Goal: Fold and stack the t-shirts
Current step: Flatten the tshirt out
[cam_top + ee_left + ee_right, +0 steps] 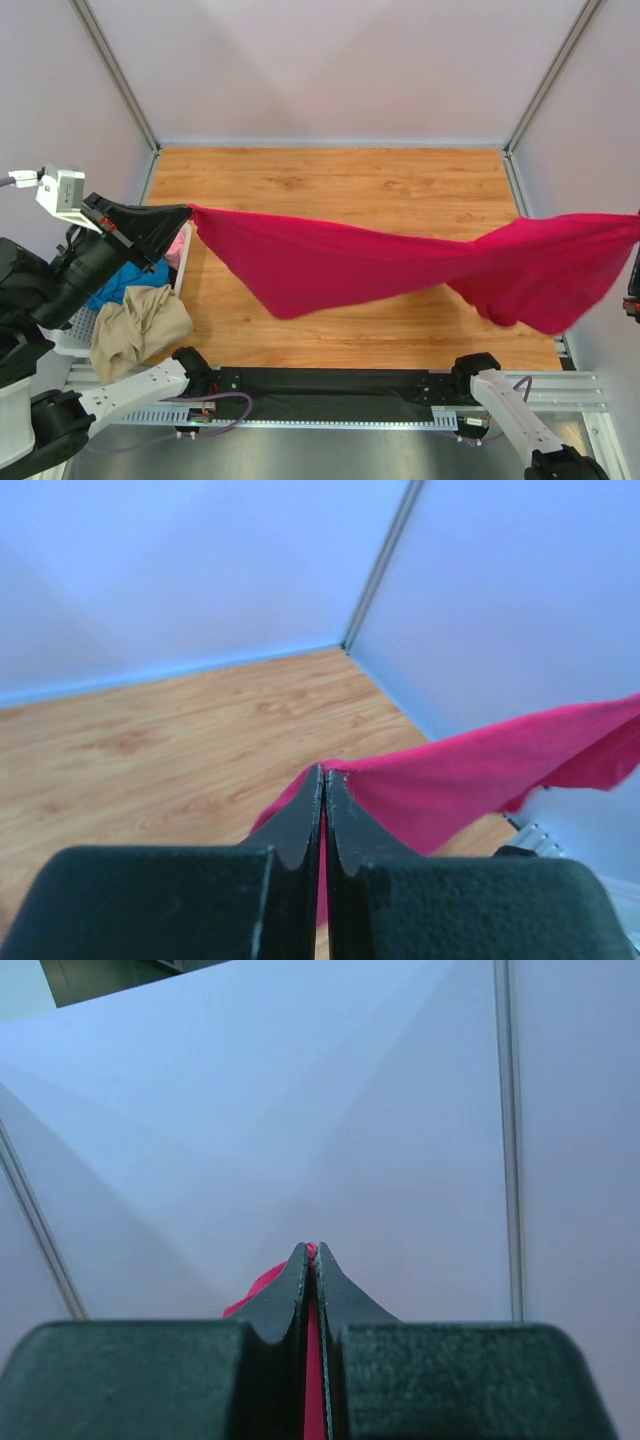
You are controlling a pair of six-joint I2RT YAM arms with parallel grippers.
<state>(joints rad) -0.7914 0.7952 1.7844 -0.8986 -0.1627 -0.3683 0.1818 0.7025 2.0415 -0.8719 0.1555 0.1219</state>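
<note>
At the far left, a white basket (68, 338) holds a tan t-shirt (140, 325), a teal t-shirt (120, 284) and a pink t-shirt (177, 245). Just above it, the left fingers (178, 216) are pinched shut on one end of a red t-shirt (340, 260). The shirt stretches through the air above the wooden table (330, 180), sagging and bunching toward the right, where the right fingers (296, 1292) are clamped shut on its other end.

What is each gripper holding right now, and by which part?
Both hold the red t-shirt: left gripper pinches its left end, right gripper its right end, cloth stretched between them.
</note>
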